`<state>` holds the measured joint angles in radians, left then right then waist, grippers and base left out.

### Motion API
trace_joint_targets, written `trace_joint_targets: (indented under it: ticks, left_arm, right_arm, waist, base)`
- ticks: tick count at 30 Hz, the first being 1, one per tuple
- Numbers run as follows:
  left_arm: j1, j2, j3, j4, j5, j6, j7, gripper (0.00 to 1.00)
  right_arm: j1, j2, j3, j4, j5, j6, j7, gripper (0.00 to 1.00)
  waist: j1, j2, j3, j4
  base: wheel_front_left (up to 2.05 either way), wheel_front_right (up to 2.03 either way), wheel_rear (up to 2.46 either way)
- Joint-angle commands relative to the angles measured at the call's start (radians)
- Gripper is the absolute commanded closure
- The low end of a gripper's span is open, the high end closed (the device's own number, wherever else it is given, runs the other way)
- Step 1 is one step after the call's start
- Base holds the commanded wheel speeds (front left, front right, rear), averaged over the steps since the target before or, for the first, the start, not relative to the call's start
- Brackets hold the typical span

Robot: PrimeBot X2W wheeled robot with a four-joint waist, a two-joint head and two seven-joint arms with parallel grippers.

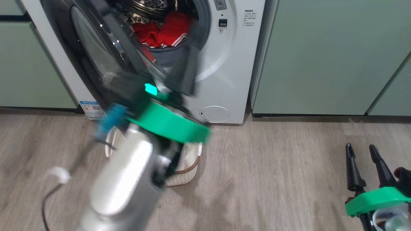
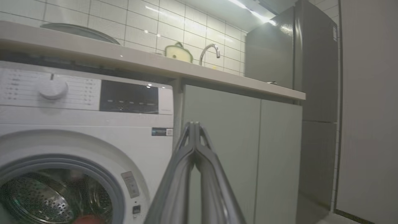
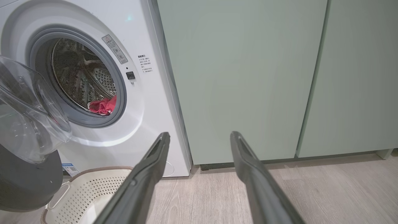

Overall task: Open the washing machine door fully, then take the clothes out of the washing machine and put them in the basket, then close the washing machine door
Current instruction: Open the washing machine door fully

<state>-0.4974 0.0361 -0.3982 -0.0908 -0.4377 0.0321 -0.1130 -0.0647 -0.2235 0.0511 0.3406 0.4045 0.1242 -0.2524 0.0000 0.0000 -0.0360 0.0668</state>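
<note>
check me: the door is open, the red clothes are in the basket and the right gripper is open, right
One thing is off: the clothes are in the drum, not in the basket, as the right wrist view shows. The door is open and the right gripper is open.

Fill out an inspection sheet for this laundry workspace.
Surface: grey wood-look floor.
Job's things: washing machine door open, swung to the robot's left; red clothes inside the washing machine drum; basket on the floor below the door, nothing seen in its visible part.
Clutter: nothing seen.
Grippers: left pincer shut, empty, raised in front of the machine; right pincer open, empty, low over the floor to the right.
Cables: dark cable beside the left forearm.
Surroundings: pale green cabinets on both sides; countertop with tap; grey fridge.
</note>
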Motion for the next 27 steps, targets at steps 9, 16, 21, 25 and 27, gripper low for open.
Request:
trace_joint_targets:
  ticks: [9,16,21,25,27]
  left_arm:
    - [0.005,0.014,-0.288,0.082,-0.067,0.070,-0.032,1.00]
    - [0.013,0.014,-0.391,0.319,-0.110,0.088,-0.091,1.00]
    - [0.004,0.014,-0.391,0.477,-0.143,0.103,-0.132,1.00]
    - [-0.012,0.014,-0.355,0.558,-0.156,0.122,-0.146,1.00]
    - [-0.021,0.014,-0.326,0.575,-0.156,0.132,-0.148,1.00]
  right_arm:
    - [-0.031,-0.021,0.025,-0.036,-0.001,0.007,-0.009,0.00]
    - [-0.038,-0.027,0.027,-0.040,-0.001,0.007,-0.009,0.00]
    - [-0.041,-0.030,0.026,-0.041,-0.003,0.007,-0.009,0.00]
    - [-0.041,-0.035,0.019,-0.042,-0.003,0.007,-0.009,0.00]
    - [-0.041,-0.035,0.016,-0.042,-0.004,0.007,-0.009,0.00]
  waist:
    - [0.0000,0.0000,0.020,-0.020]
    - [0.0000,0.0000,0.044,-0.032]
    - [0.0000,0.0000,0.061,-0.034]
    - [0.0000,0.0000,0.074,-0.024]
    - [0.0000,0.0000,0.079,-0.013]
  base:
    - [0.00,0.00,0.00]
    - [0.00,0.00,0.00]
    - [0.00,0.00,0.00]
    - [0.00,0.00,0.00]
    - [0.00,0.00,0.00]
